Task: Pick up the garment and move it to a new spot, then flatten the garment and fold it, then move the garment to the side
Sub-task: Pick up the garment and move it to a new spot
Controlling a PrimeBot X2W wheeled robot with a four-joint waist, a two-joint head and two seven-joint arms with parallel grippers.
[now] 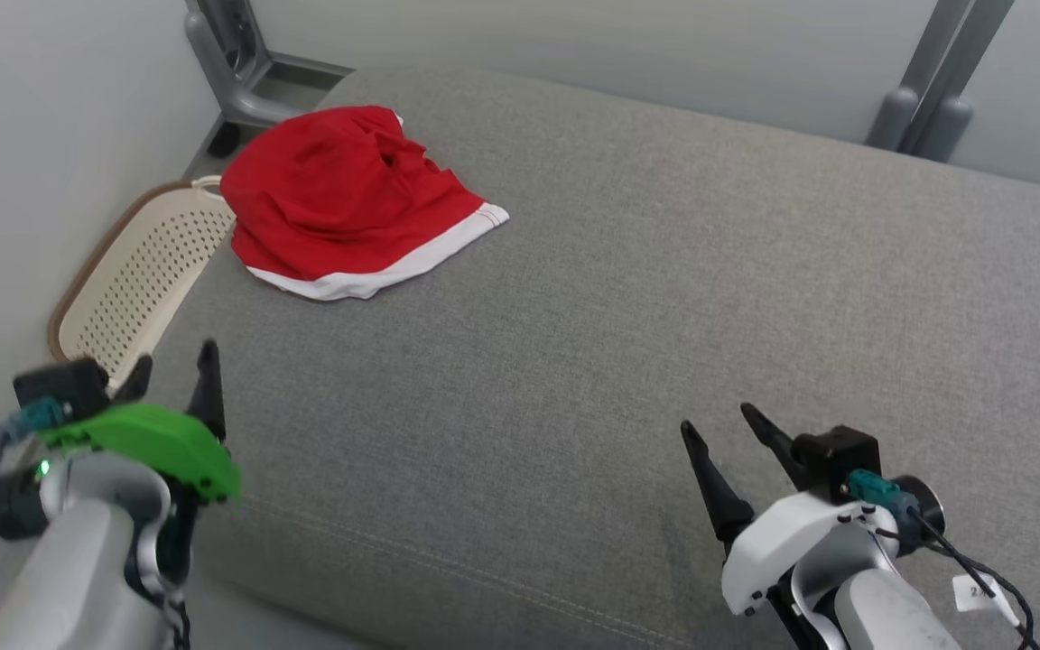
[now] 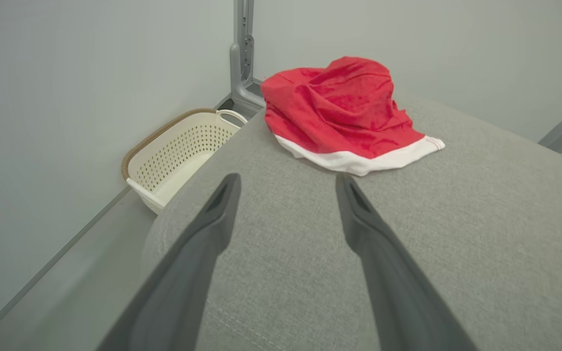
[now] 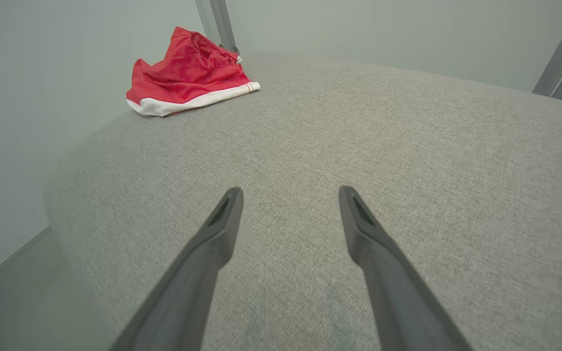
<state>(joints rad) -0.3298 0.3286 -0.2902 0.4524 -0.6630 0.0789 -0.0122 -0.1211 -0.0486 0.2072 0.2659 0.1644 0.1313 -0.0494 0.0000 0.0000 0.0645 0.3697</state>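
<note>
Two empty grippers, fingers spread, hang over the grey cushion [image 1: 574, 316] near its front edge; right gripper [image 1: 717, 420] well off; left gripper [image 1: 175, 361] nearer; ahead of it, at the far left corner, the crumpled red garment [image 1: 339, 194] lies, white hem facing the fingers, running crosswise

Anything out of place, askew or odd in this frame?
The red garment lies crumpled in a heap, not flat, at the far left corner of the grey cushion, near the edge beside the cream basket. Nothing spilled or damaged. The left claw and right claw hover open, clear of it.
</note>
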